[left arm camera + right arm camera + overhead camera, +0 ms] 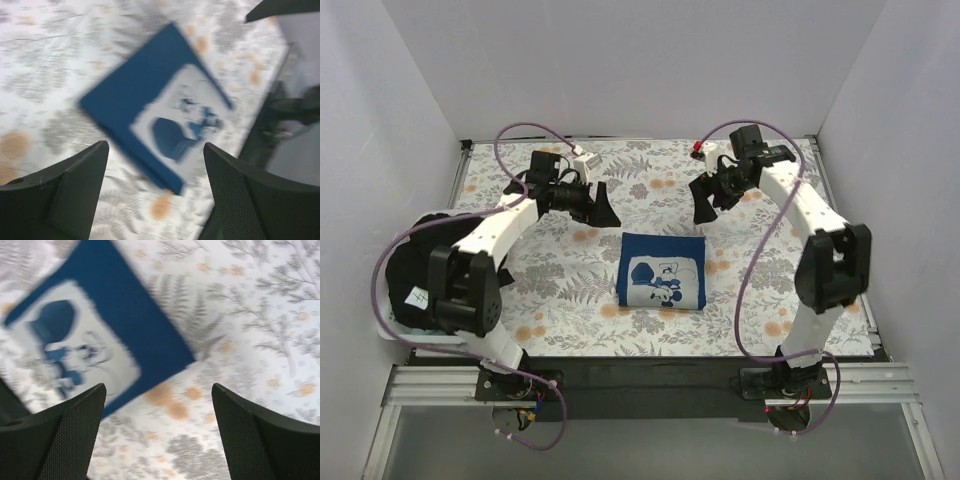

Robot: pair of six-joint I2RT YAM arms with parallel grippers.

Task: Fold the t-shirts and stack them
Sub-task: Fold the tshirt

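Observation:
A folded blue t-shirt with white print [661, 271] lies flat on the floral cloth in the middle of the table. It also shows blurred in the left wrist view as the blue t-shirt [155, 115] and in the right wrist view as the blue t-shirt [95, 325]. My left gripper [598, 208] hovers behind its left corner, open and empty [155, 147]. My right gripper [705, 205] hovers behind its right corner, also open and empty [157, 387]. A dark heap of t-shirts [400, 265] with a small white tag [417, 295] sits at the table's left edge, partly hidden by the left arm.
The white floral cloth [770, 290] covers the whole table top. White walls close in the back and both sides. Purple cables [520, 130] loop above each arm. The black base rail [640, 370] runs along the near edge.

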